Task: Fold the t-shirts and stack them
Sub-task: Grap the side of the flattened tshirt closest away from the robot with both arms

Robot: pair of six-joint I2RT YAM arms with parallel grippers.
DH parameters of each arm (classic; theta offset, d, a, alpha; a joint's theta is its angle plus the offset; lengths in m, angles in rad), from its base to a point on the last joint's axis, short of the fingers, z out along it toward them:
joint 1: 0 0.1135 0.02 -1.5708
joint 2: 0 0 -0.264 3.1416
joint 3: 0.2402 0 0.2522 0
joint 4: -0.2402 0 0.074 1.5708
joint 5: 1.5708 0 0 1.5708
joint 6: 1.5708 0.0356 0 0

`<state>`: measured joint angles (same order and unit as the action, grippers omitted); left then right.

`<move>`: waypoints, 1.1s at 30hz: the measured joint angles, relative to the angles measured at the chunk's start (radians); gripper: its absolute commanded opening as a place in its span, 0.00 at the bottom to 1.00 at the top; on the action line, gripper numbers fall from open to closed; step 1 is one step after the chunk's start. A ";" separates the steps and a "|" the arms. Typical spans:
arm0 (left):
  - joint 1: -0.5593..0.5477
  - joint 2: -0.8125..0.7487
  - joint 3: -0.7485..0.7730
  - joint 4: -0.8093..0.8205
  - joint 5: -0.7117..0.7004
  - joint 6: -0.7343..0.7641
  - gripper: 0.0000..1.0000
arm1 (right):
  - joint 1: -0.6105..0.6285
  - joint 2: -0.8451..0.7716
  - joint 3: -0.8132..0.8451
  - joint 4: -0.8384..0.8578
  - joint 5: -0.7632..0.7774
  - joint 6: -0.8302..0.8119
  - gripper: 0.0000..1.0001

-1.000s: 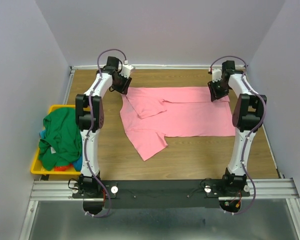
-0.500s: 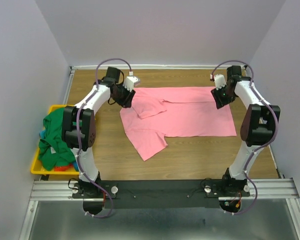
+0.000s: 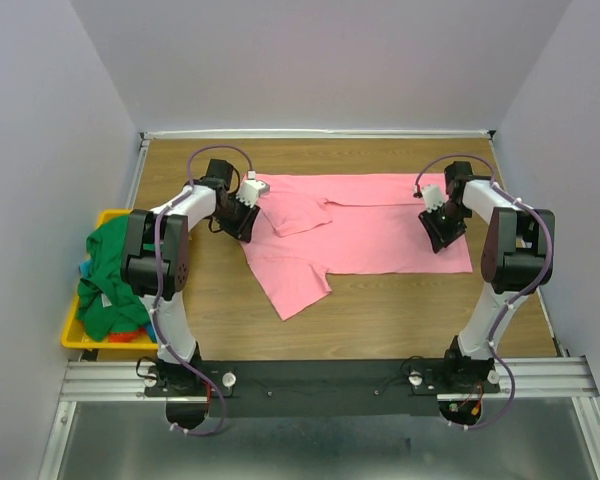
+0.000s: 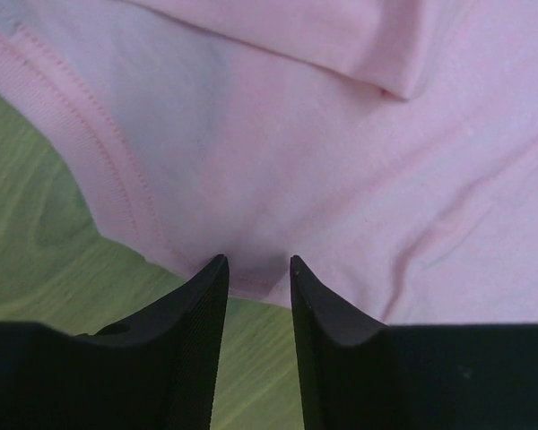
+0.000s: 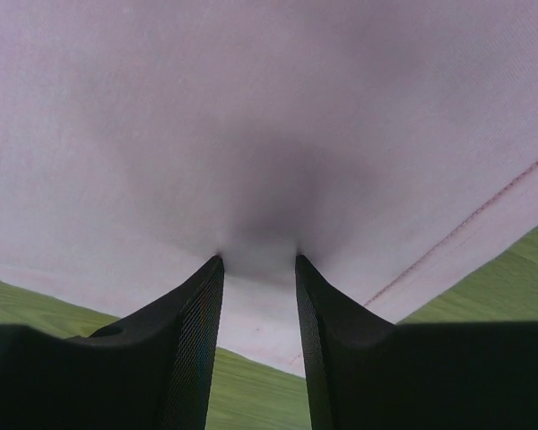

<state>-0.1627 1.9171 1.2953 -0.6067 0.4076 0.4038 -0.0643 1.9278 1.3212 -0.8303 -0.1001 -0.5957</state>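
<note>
A pink t-shirt [image 3: 380, 230] lies spread on the wooden table, with one sleeve folded over at its left and a flap pointing toward the near edge. My left gripper [image 3: 243, 216] is open, its tips resting at the shirt's left hem [image 4: 251, 273], with wood showing between the fingers [image 4: 193, 322]. At the shirt's right side, my right gripper [image 3: 443, 231] is open with its tips pressed into the pink cloth [image 5: 251, 107], which dimples between them. More t-shirts, a green one [image 3: 120, 265] over bits of blue and orange, are heaped at the left.
The heap sits in a yellow bin [image 3: 73, 337] at the table's left edge. Grey walls close in the table at the back and both sides. A metal rail [image 3: 330, 372] carries both arm bases at the near edge.
Both grippers have come from the shirt's far corners toward the near side and down onto its left and right edges. The shirt's left flap has shifted slightly.
</note>
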 measured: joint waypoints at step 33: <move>0.043 -0.231 -0.058 -0.167 0.117 0.274 0.61 | 0.000 -0.257 -0.268 -0.027 0.060 -0.406 0.45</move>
<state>-0.1200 1.6863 1.2373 -0.7738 0.5243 0.6773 -0.0643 1.6711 1.0531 -0.8574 -0.0406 -1.0019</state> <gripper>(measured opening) 0.611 0.451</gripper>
